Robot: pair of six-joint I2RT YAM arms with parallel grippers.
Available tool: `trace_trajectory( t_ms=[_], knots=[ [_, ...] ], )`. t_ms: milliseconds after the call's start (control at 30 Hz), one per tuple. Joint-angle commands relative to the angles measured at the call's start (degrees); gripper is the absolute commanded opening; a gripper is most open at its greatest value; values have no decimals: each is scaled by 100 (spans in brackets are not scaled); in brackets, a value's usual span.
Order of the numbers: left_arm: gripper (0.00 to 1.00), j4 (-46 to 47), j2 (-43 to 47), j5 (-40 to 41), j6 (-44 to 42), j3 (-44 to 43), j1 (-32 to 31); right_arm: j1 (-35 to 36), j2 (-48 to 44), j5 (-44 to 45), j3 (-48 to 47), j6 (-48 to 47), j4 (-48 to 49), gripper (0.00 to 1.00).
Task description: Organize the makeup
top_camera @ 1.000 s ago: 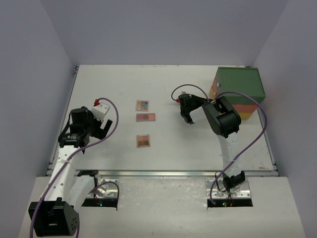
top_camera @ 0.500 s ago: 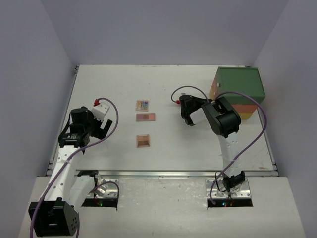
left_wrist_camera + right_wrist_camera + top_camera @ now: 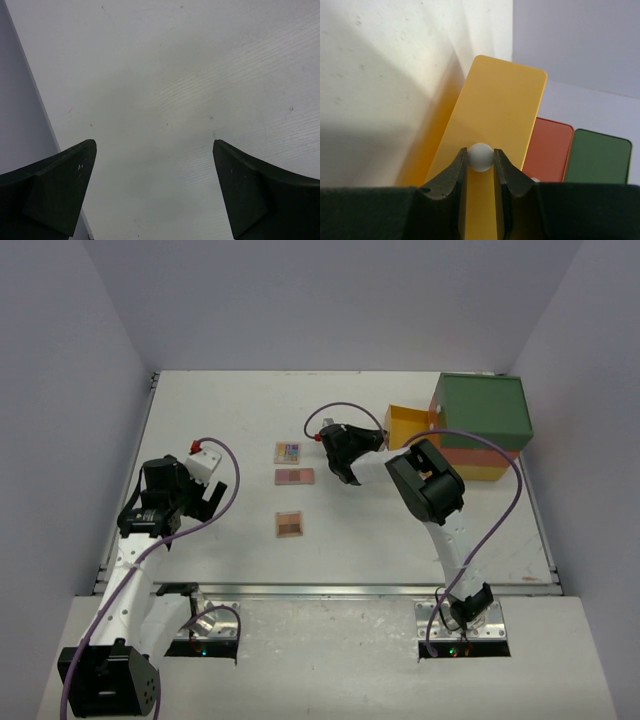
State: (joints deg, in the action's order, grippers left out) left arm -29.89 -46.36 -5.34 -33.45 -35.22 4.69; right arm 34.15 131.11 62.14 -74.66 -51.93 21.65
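My left gripper point(image 3: 154, 150) hangs wide open over the table point(image 3: 175, 75). Three palettes point(image 3: 294, 477) sit in a column mid-table, none touching. Further out, my right gripper point(image 3: 481, 159) is pinching the white knob point(image 3: 480, 155) on the pulled-out yellow drawer point(image 3: 495, 110).

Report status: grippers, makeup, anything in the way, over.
Right gripper shut on white knob of yellow drawer, drawer standing out of the box. Left gripper open above the table. Three palettes on table, ungripped. Nothing blocking them.

Three palettes point(image 3: 294, 476), one drawer box point(image 3: 480, 410)
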Motion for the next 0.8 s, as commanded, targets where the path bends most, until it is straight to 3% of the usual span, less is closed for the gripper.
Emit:
trace_trajectory(
  t_ms=[0,100,167,233,300,333,600,700,767],
  knots=[
    [100,73,142,-46,-53,-192,44,68,218,-73,-804,1455,-1643,0],
    [100,55,169,-53,-39,-187,49,165,366,-124,-988,1594,-1814,1],
    [100,26,183,-47,-39,-197,50,189,419,-239,-1124,1868,-2145,13],
    [100,3,202,-53,-37,-206,50,189,433,-352,-1212,2041,-2314,17],
    [100,-53,244,-37,-39,-222,50,189,423,-444,-1106,1984,-2341,39],
    [100,-63,261,-37,-39,-223,50,189,412,-511,-1069,1976,-2342,42],
    [100,-186,352,-76,-9,-278,45,312,-198,-889,-906,2455,-2730,49],
    [100,-246,420,-107,20,-292,50,520,-838,-1540,-886,2929,-3104,62],
    [100,-283,449,-116,29,-304,50,697,-1129,-2131,-1113,3400,-3617,64]
  ],
)
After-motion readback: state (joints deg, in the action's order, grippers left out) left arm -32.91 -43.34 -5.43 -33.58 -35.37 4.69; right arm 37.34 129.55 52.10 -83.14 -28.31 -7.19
